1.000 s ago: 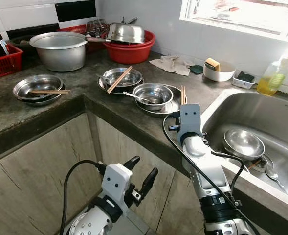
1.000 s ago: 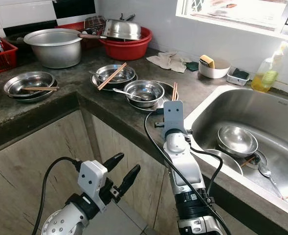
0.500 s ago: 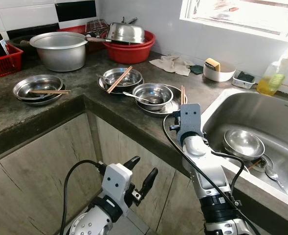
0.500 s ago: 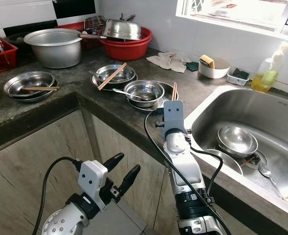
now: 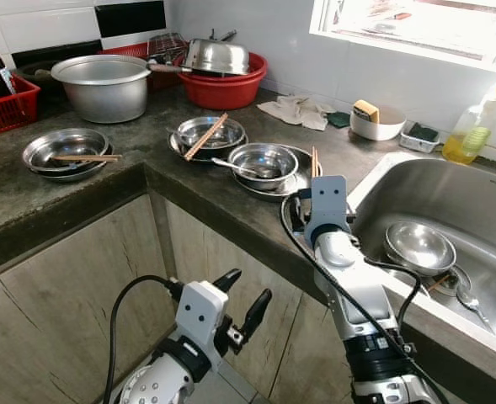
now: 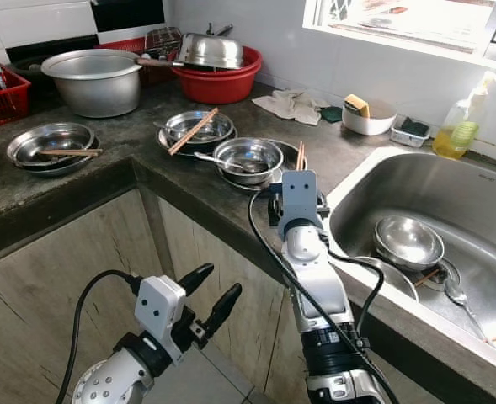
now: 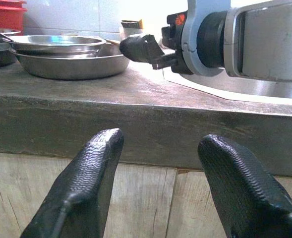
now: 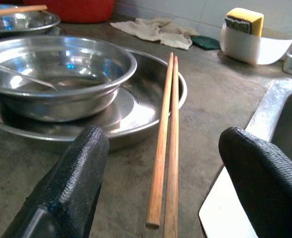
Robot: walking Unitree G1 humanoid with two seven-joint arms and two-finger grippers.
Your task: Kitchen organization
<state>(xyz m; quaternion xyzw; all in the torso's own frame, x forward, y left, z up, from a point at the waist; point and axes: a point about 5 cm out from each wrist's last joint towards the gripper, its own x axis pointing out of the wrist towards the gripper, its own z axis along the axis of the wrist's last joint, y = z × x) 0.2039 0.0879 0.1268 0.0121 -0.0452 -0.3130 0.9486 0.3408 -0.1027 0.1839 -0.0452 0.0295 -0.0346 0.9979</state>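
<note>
1. Wooden chopsticks (image 8: 166, 134) are the thing here: two long, thin, light-brown sticks lying side by side and touching, with their far ends propped on the rim of a shallow steel plate (image 8: 150, 106) and their near ends sticking out past it above the dark stone desk (image 8: 210, 99).
2. Right pincer (image 8: 160, 198) sits low over the desk edge, pointing straight along the sticks. Its two black fingers are spread wide, one on each side of the near ends, not touching them.
3. From the head camera the same chopsticks (image 5: 314, 162) lie between the plate and the sink (image 5: 475, 202), with the right arm's wrist just in front of them.
4. On that plate sits a steel bowl (image 5: 263, 162) with a spoon (image 5: 235, 167) resting in it.
5. Left pincer (image 5: 242, 301) hangs down in front of the cabinet doors (image 5: 71, 286), below the desk, fingers apart and holding nothing.
6. More stuff on the desk: another bowl stack with chopsticks across it (image 5: 207, 135), a third one further left (image 5: 66, 151), a big metal pot (image 5: 104, 86), a red basin (image 5: 226, 84), a rag (image 5: 296, 110), and a white dish holding a sponge (image 5: 376, 120).
7. Sink has a steel bowl (image 5: 418, 247) in it, and a soap bottle (image 5: 473, 126) stands behind it.
</note>
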